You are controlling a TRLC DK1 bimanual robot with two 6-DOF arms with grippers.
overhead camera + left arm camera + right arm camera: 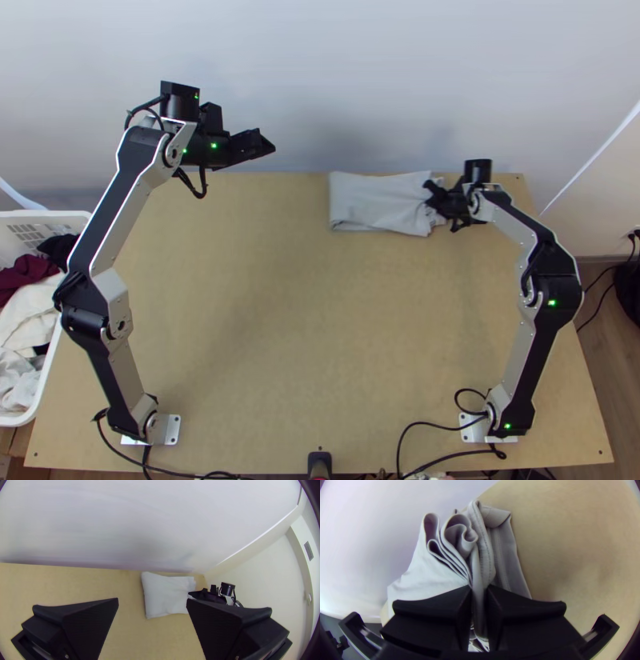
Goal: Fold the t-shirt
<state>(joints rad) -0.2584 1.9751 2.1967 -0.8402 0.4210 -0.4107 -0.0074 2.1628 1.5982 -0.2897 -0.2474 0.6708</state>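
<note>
On a light wooden table (304, 320), the wide-fingered black right gripper (433, 194) clenches bunched layers at one end of the folded, pale grey fabric t-shirt (372, 202) by the table's far edge, while the matching left gripper (266, 146), fingers parted, hangs near the left part of that edge.
</note>
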